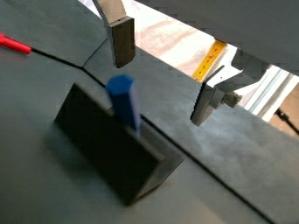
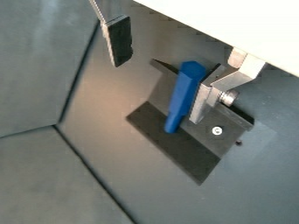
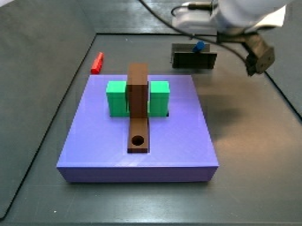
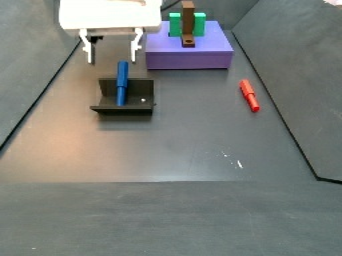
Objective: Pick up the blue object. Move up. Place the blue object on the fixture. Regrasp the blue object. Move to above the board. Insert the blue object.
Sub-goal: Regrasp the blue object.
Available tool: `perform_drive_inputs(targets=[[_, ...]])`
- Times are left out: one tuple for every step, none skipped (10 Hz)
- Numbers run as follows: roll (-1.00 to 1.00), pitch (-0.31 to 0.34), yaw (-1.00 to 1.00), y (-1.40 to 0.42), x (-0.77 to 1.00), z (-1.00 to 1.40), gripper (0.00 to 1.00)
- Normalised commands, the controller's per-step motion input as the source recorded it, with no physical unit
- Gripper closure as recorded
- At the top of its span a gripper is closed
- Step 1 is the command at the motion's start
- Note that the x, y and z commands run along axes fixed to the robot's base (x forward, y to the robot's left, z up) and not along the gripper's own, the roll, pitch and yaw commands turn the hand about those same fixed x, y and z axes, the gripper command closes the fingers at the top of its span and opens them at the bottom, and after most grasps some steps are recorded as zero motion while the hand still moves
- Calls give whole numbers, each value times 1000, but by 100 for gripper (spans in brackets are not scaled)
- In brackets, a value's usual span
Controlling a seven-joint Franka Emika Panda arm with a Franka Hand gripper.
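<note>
your gripper point(image 4: 112, 48) hangs just above the fixture point(image 4: 124, 101), and its two silver fingers are spread apart with nothing pinched between them; in both wrist views you can see one finger point(image 1: 121, 42) on one side and the other finger point(image 2: 214, 94) on the far side of the blue object point(image 1: 124, 101), with open floor showing in the gap. the blue object stands leaning against the upright wall of the fixture, its lower end down on the fixture's base plate and its upper end poking above the wall's top edge. in a wrist view the blue object point(image 2: 183, 94) sits very close beside one finger, and you cannot tell from the pictures whether the pad touches it. in a side view the blue object point(image 4: 122, 80) shows as a slim blue stick standing in the fixture, directly under your fingertips. the fixture stands on the dark floor well apart from the board point(image 4: 190, 49), which carries the green blocks point(image 3: 120, 97) and the long brown bar point(image 3: 139, 108) with its round hole near one end. in a side view the fixture point(image 3: 192, 57) sits beyond the far edge of the board point(image 3: 141, 141), with your gripper point(image 3: 232, 41) over it. a red peg point(image 4: 249, 95) lies flat on the floor off to the side, near the board and away from the fixture.
</note>
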Motion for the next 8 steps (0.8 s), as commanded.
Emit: perform_drive_inputs(targets=[[-243, -11, 174, 0, 0, -277, 0], [-180, -37, 171, 0, -54, -297, 0], [-143, -63, 157, 0, -146, -191, 0], [-86, -57, 157, 0, -114, -214, 0], [-146, -111, 134, 0, -126, -189, 0], [-231, -180, 129, 0, -160, -189, 0], [-266, -191, 129, 0, -157, -180, 0], [-117, -9, 103, 0, 0, 0, 0]])
